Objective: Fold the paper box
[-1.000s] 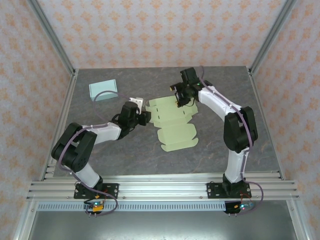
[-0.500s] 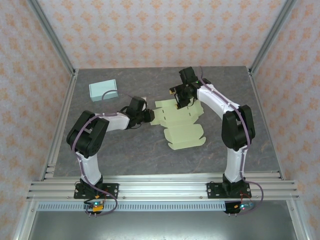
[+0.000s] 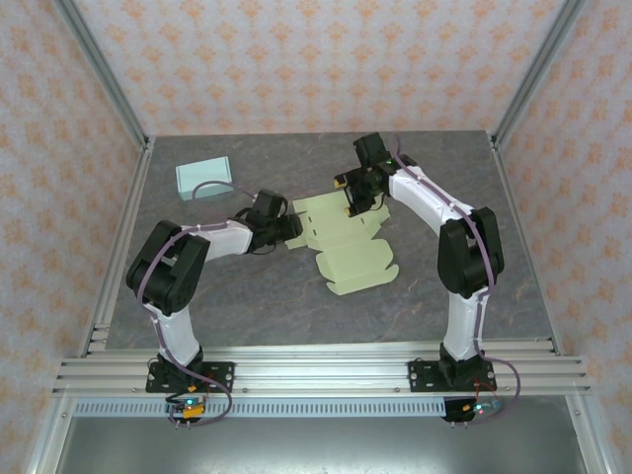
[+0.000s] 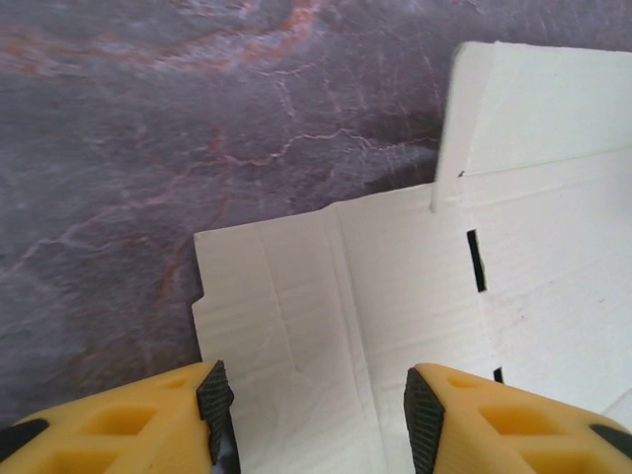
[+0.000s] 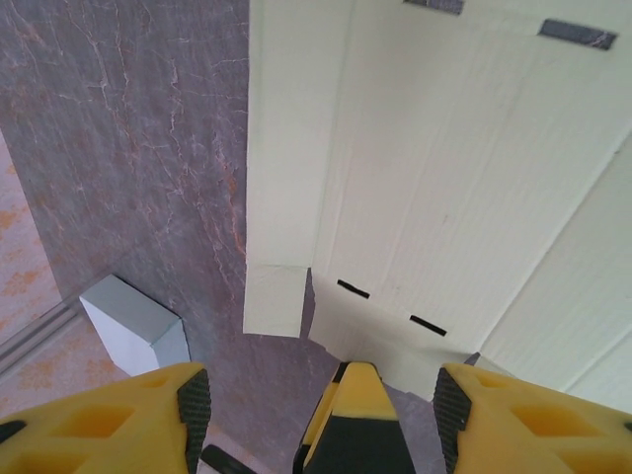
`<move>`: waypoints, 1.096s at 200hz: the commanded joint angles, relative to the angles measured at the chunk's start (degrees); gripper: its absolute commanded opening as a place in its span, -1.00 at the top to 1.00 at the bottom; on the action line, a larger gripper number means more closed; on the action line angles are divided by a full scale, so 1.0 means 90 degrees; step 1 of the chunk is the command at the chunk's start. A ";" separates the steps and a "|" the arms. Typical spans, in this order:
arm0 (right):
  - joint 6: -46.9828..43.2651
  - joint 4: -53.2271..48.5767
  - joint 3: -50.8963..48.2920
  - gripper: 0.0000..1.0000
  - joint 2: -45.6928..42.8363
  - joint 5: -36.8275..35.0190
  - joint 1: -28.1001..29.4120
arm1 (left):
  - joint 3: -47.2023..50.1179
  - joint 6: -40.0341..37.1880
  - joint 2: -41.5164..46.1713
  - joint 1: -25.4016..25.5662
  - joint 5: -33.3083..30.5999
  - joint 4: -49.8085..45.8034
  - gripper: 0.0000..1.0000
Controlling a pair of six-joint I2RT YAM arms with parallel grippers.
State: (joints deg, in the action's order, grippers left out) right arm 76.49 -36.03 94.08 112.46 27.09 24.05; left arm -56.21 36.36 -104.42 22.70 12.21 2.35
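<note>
The paper box (image 3: 346,242) is a flat, unfolded pale green cut-out lying mid-table, with creases and slots showing. My left gripper (image 3: 293,229) is at its left flap. In the left wrist view its yellow fingers stand open (image 4: 311,420) just above the creased flap (image 4: 296,296), with nothing pinched. My right gripper (image 3: 354,200) hovers over the sheet's far edge. In the right wrist view it is open (image 5: 322,405) beside the slotted flap (image 5: 395,326). A yellow and black part (image 5: 355,425) shows between those fingers, and I cannot tell what it is.
A small light blue box (image 3: 204,179) sits at the table's back left and appears grey-white in the right wrist view (image 5: 133,326). Aluminium posts and patterned walls close in the table. Bare grey marbled tabletop (image 3: 257,296) lies in front of the sheet.
My left arm swung its elbow up and lowered its gripper to the sheet's left flap. The sheet shifted and turned slightly. The right arm barely moved.
</note>
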 commanded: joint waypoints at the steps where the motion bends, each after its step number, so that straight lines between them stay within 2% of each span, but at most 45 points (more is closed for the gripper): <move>1: 0.0050 -0.0060 -0.0065 -0.26 -0.0046 0.0037 -0.0031 | 0.0061 0.0178 0.0513 -0.0072 -0.0579 -0.0424 -0.13; 16: 0.0018 -0.0056 -0.0063 -0.26 -0.0057 0.0017 -0.0034 | 0.0098 0.0196 0.0655 -0.0071 -0.0691 -0.0490 -0.26; 39: 0.0004 -0.0057 -0.0087 -0.26 -0.0042 -0.0002 -0.0032 | 0.0121 0.0277 0.0678 -0.0071 -0.0764 -0.0546 -0.28; 83: 0.0028 -0.0057 -0.0074 -0.26 -0.0031 0.0081 -0.0035 | 0.0388 0.0940 0.0690 -0.0075 -0.1022 -0.0493 -0.32; 108: 0.0022 -0.0040 -0.0073 -0.26 -0.0026 0.0046 -0.0033 | 0.0298 0.0890 0.0577 -0.0071 -0.0821 -0.0376 -0.30; 119: 0.0018 -0.0029 -0.0047 -0.25 0.0018 0.0075 -0.0029 | 0.0251 0.0830 0.0467 -0.0074 -0.0694 -0.0238 -0.16; 134: 0.0035 -0.0017 -0.0005 -0.25 0.0059 0.0132 -0.0031 | 0.0146 0.0767 0.0278 -0.0083 -0.0512 -0.0026 0.31; 161: 0.0174 -0.0010 0.0032 -0.23 0.0102 0.0346 -0.0028 | -0.0141 0.0557 -0.0044 -0.0119 -0.0220 0.0070 0.80; 189: 0.0791 -0.0204 0.0253 -0.28 0.0126 0.1158 0.0032 | -0.0204 0.0637 -0.0042 -0.0202 0.0360 0.0400 1.00; 204: 0.0873 -0.0834 0.0513 -0.31 0.0084 0.1025 0.0053 | -0.0172 0.0401 0.0155 -0.0190 0.0536 0.0591 1.00; 219: 0.0819 -0.1209 0.0640 -0.36 -0.0012 0.0771 0.0004 | -0.0144 0.0045 0.0437 -0.0153 0.0384 0.0550 1.00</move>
State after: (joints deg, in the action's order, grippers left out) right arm 81.62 -39.51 96.12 113.54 34.20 24.23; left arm -57.06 41.30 -104.73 21.26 14.48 5.06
